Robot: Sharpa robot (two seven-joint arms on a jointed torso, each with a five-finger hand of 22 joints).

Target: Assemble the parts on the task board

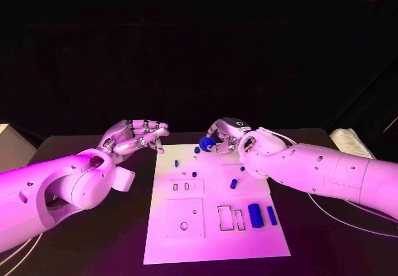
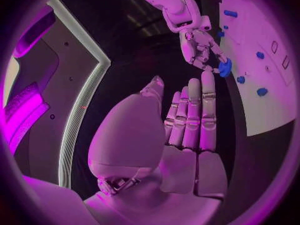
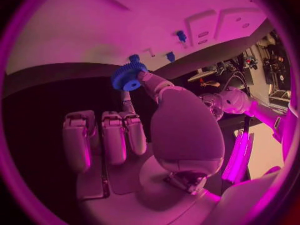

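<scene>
A small blue gear (image 3: 129, 77) is pinched at the fingertips of the right robot hand (image 1: 225, 137), raised just above the far edge of the task board (image 1: 214, 241). It is probably held out at the fingertips, toothed rim exposed, so that its centre hole can be lined up over a peg. Close beneath it, small blue parts stand near the board's far edge (image 1: 196, 150), with another blue piece (image 1: 233, 184) toward the middle. Two blue cylinders (image 1: 255, 215) lie side by side near the board's right edge, beside rectangular slots. The left robot hand (image 1: 137, 136) hovers off the board's far left corner, above the counter (image 1: 99, 230), fingers curled together around nothing, seemingly waiting clear of the work.
</scene>
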